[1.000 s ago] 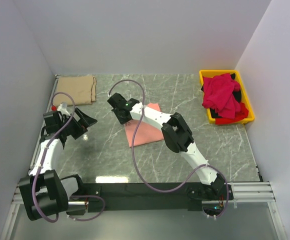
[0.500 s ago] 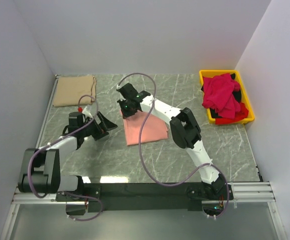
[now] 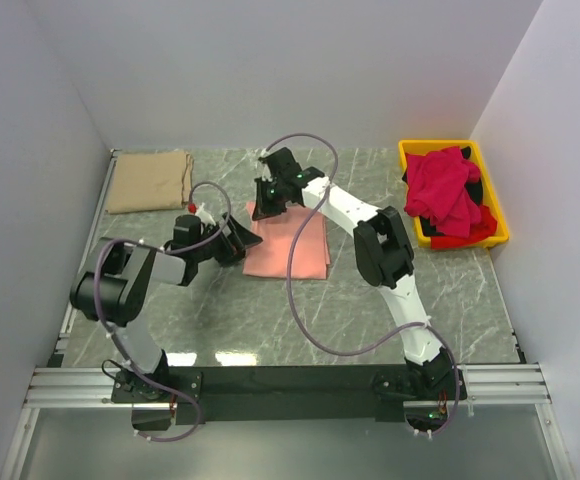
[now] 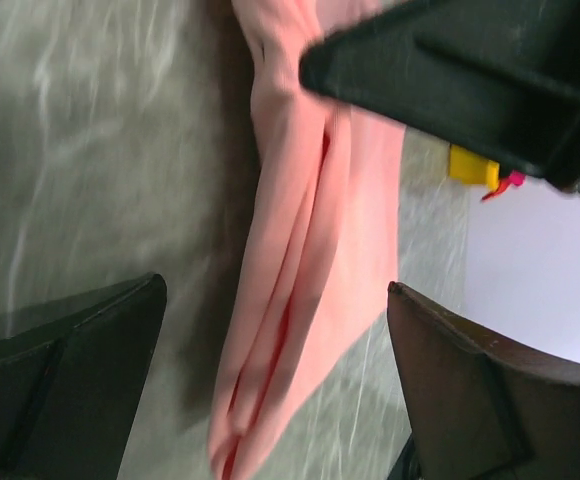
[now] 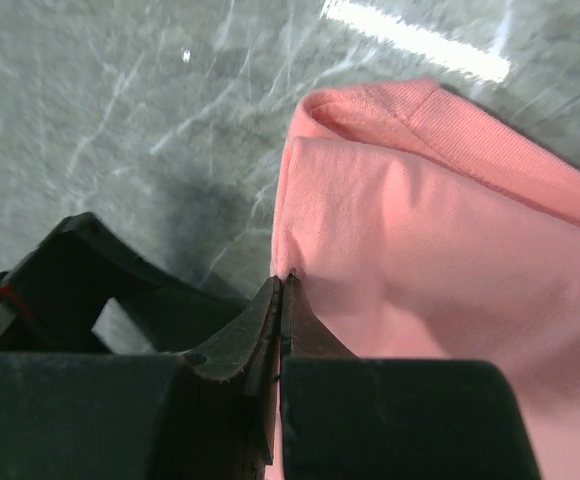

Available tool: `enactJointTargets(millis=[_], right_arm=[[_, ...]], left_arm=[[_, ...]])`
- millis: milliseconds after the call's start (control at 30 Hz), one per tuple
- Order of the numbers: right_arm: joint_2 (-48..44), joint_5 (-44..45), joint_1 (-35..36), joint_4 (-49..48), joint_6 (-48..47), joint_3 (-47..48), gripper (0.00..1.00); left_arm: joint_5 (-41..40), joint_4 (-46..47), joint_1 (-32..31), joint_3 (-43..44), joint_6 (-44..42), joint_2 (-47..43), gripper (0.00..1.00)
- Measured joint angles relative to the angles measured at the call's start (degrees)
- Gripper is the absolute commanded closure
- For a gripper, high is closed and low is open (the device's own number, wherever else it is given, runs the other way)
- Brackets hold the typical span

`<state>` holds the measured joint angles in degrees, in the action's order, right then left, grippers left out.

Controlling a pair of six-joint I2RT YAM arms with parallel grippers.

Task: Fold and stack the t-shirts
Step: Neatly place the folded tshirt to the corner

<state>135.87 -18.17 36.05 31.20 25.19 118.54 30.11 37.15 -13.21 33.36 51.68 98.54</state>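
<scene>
Grey-green marble tabletop [image 3: 220, 310], white walls on three sides. I see my right gripper [image 3: 266, 207] pinched shut on the folded salmon-pink t-shirt [image 3: 295, 248] mid-table (at its far-left edge). My left gripper [image 3: 234, 240] gapes wide just beside it. The tan t-shirt [image 3: 150, 182] lies far-left, and crimson t-shirts [image 3: 445, 190] fill the yellow bin [image 3: 497, 225] at right.

At centre of table [image 3: 370, 300]: mid-table t-shirt [image 3: 292, 248], folded, far left corner lifted a little. Far left corner: corner t-shirt [image 3: 150, 180], folded. Far right edge: bin [image 3: 436, 145], heaped t-shirts [image 3: 445, 188] inside it. left gripper [image 3: 238, 240] just beside mid-table t-shirt's left edge, jaws apart. right gripper [image 3: 266, 208] at its far left corner, closed, seemingly on the hem.
</scene>
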Motion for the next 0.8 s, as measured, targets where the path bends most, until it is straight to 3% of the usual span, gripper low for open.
enactJointTargets(millis=[133,367,467,600,700,733,800], right_arm=[[0.02,-1.81,-1.27,-1.09,2.69,0.0,1.0],[0.13,-3.17,-2.25,-1.77,5.92,0.0,1.0],[0.33,-3.1,-2.6,-2.38,6.84,0.0,1.0],[0.37,-3.32,-3.52,-2.51,7.82,-0.02,1.0],[0.46,-3.26,-3.91,-2.47,8.28,-0.02,1.0],[0.5,-3.15,-3.93,-2.45,8.28,-0.02,0.95],[0.57,-2.25,-3.96,-2.38,8.33,-0.02,0.74]], left_arm=[[-1.4,6.05,-1.16,3.56,2.8,5.75,0.02],[-3.52,12.7,-3.61,10.78,7.82,14.82,0.15],[-3.43,14.58,-3.96,12.96,9.62,17.79,0.25],[-4.42,14.29,-4.15,14.78,11.06,20.06,0.54],[-5.11,12.04,-4.13,15.74,11.17,20.76,0.65],[-5.2,10.82,-4.11,16.28,10.97,20.76,0.67],[-5.53,7.32,-3.91,18.03,10.23,20.76,0.7]])
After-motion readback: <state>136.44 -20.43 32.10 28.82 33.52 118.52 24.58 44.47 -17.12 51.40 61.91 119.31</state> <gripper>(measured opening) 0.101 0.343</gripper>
